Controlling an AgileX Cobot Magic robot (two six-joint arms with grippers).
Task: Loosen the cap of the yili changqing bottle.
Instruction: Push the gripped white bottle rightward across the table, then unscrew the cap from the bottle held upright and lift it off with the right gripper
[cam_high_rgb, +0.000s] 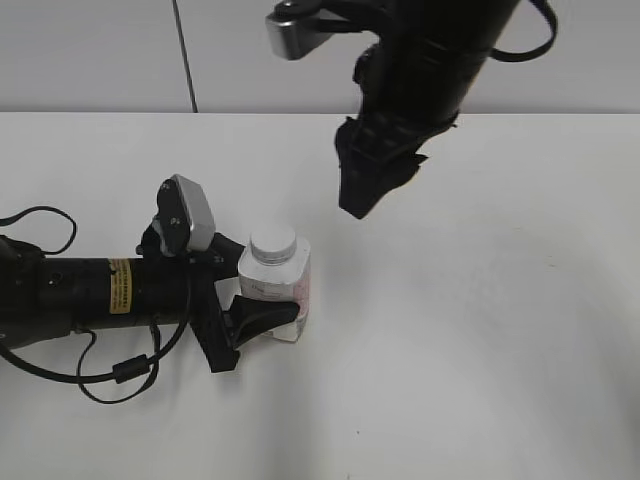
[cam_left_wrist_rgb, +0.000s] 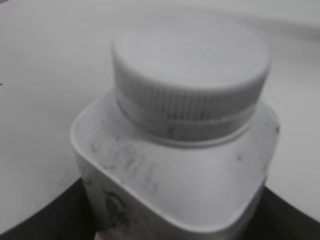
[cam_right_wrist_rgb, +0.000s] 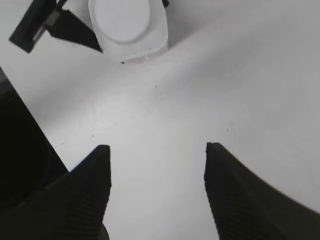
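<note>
My left gripper (cam_high_rgb: 262, 318) is clamped on the lower body of the yili changqing bottle (cam_high_rgb: 277, 288), one dark finger wrapped across its front and the other hidden behind it, and I judge that hold is there to keep the bottle from turning when the cap is twisted. The bottle stands upright on the white table (cam_high_rgb: 480, 380), with my left arm lying low along the table on the bottle's left. The cap (cam_high_rgb: 273, 243) sits on the neck, flat top and ribbed rim clear in my left wrist view (cam_left_wrist_rgb: 190, 75), apparently not yet loosened. My right gripper (cam_high_rgb: 362, 200) hangs above and to the right of the bottle, well apart from it, its jaws spread wide with nothing between them; from its own camera the bottle (cam_right_wrist_rgb: 129, 27) lies ahead of the fingertips, so I judge it must come over the cap next. The label shows reddish-pink print, and dark stamped characters mark the shoulder, but both are too blurred to read.
</note>
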